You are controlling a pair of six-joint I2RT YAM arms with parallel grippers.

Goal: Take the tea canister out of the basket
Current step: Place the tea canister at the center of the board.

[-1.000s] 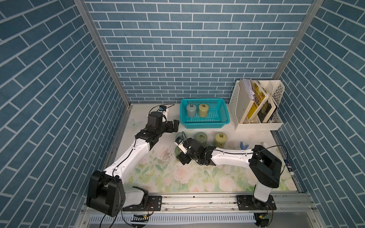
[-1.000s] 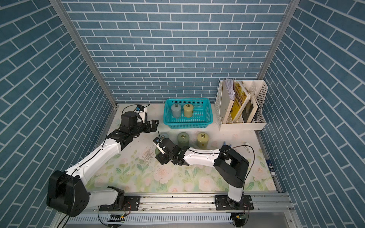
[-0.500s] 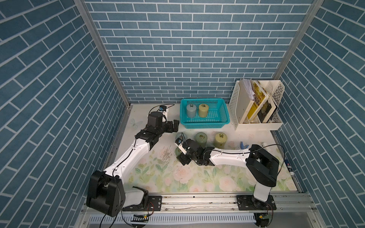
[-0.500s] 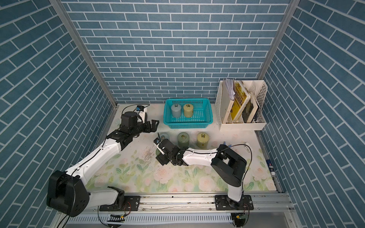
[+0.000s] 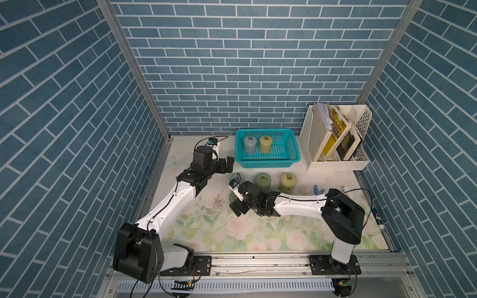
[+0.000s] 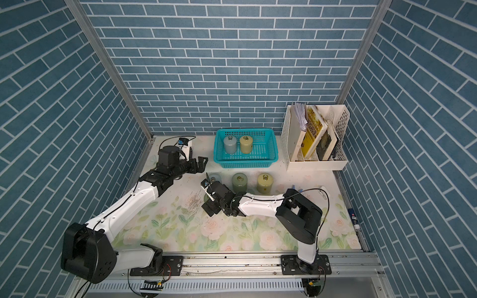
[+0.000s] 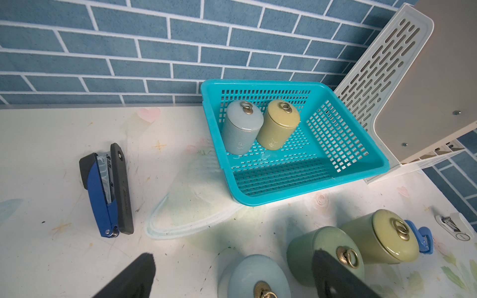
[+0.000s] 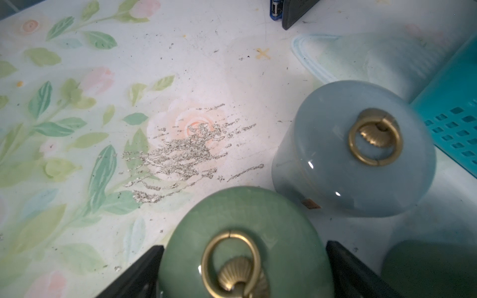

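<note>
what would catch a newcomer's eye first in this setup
Probably the teal basket at the back of the table, with a grey-blue canister and a yellow canister upright inside. In front of it, the right gripper stands open around a green canister on the floral mat.

Around me stand three walls (image 5: 253, 64) papered in blue brick with pale mortar lines, joined at the back corners by slanted aluminium posts (image 5: 136, 69). The counter (image 5: 258, 232) under me wears a white cloth printed with pink roses and green leaves, scuffed grey in one patch (image 8: 180, 152). Along its near edge runs a metal rail (image 6: 232, 263). Even light falls from above, with soft shadows and no window that I can see.
</note>
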